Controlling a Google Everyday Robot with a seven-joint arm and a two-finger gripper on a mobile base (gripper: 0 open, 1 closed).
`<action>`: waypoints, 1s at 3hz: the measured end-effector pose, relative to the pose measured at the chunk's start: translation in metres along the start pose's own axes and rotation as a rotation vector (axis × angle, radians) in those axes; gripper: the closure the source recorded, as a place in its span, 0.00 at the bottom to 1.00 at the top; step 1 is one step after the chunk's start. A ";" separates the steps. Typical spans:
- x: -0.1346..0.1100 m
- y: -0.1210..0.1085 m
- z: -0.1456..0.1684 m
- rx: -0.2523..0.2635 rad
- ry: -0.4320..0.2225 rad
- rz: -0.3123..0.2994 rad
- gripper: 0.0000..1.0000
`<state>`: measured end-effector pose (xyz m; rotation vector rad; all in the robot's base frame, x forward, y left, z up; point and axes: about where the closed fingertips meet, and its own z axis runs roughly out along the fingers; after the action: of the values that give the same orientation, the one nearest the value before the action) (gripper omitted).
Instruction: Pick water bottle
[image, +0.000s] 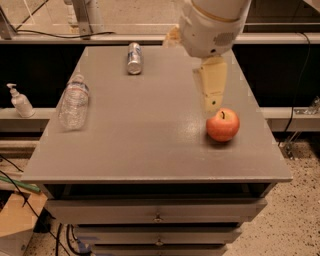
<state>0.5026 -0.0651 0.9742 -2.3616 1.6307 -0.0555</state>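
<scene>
The water bottle (74, 102), clear crinkled plastic with a pale label band, lies on its side near the left edge of the grey table (145, 140). My gripper (212, 92) hangs from the white arm over the right half of the table, just above and left of the red apple (223, 125). It is far to the right of the bottle and holds nothing that I can see.
A small silver drink can (134, 58) lies at the back middle of the table. A white pump-top dispenser bottle (20, 101) stands on a ledge left of the table. Drawers sit below the table's front edge. Cables lie on the floor at lower left.
</scene>
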 end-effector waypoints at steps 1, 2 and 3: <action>-0.055 -0.039 0.017 -0.012 -0.036 -0.184 0.00; -0.068 -0.048 0.019 0.008 -0.049 -0.209 0.00; -0.075 -0.059 0.030 0.013 -0.079 -0.241 0.00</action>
<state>0.5344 0.0300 0.9685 -2.5046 1.2998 -0.0192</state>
